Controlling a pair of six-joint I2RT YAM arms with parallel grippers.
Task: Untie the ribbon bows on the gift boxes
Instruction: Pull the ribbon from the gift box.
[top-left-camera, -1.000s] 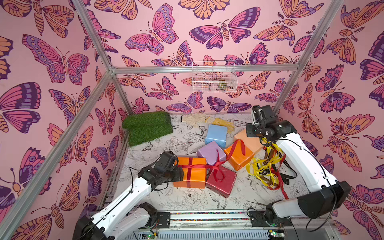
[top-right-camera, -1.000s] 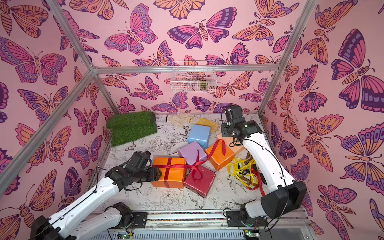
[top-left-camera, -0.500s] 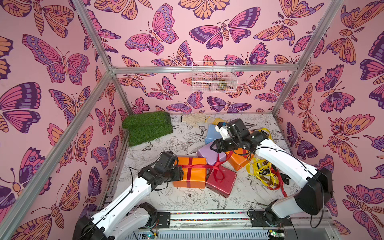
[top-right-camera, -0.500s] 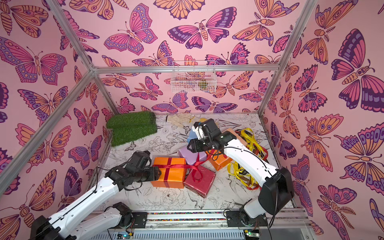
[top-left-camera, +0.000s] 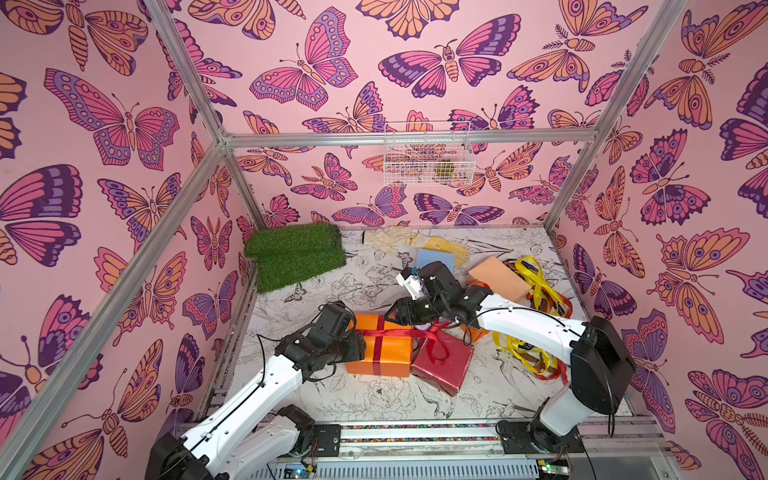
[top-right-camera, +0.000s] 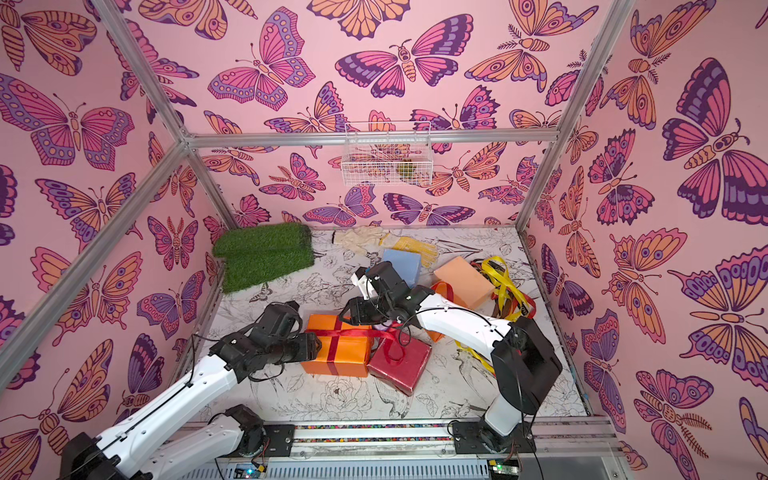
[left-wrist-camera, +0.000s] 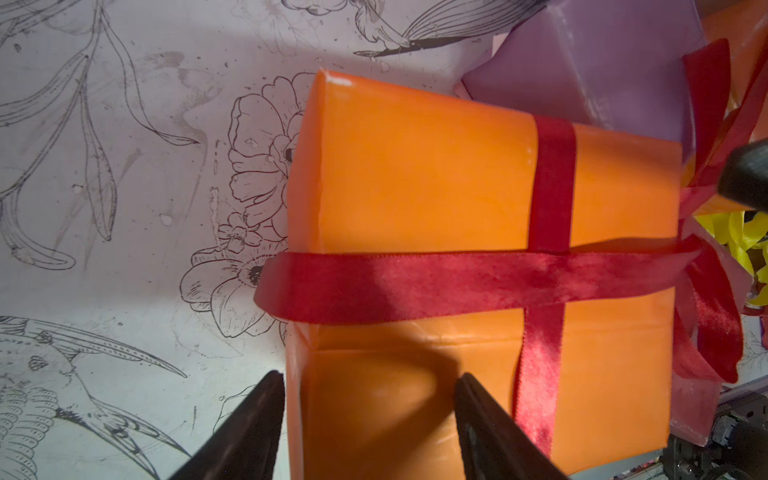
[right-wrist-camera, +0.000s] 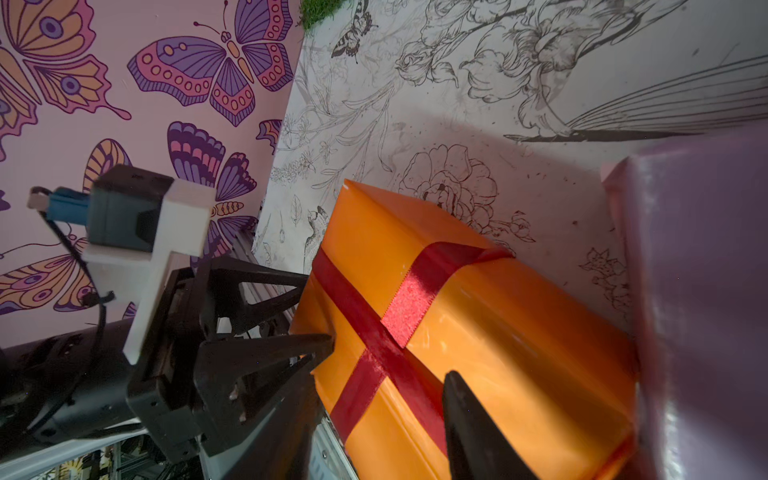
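Observation:
An orange gift box (top-left-camera: 395, 351) (left-wrist-camera: 415, 174) crossed by a red ribbon (top-left-camera: 377, 345) (right-wrist-camera: 415, 299) lies front centre. The ribbon's bow (left-wrist-camera: 715, 316) hangs off the box's right end, onto a dark red box (top-left-camera: 449, 370). My left gripper (top-left-camera: 359, 345) (left-wrist-camera: 365, 382) is part open over the orange box's left end. Over the box's far edge my right gripper (top-left-camera: 399, 311) (right-wrist-camera: 382, 378) stands open, the ribbon cross between its fingers. The lilac box (left-wrist-camera: 582, 70) sits mostly hidden under the right arm. Behind are a light blue box (top-left-camera: 436, 259) and a peach box (top-left-camera: 498, 278).
Loose yellow and red ribbons (top-left-camera: 532, 286) are heaped at the right, by the wall. Yellow and white gloves (top-left-camera: 440, 247) lie at the back, a green turf mat (top-left-camera: 295, 257) at the back left. A wire basket (top-left-camera: 428, 153) hangs on the rear wall.
My right arm has swung from the back right, leftward and down, to the orange box, its jaws a little narrower. The left arm and the boxes have not moved.

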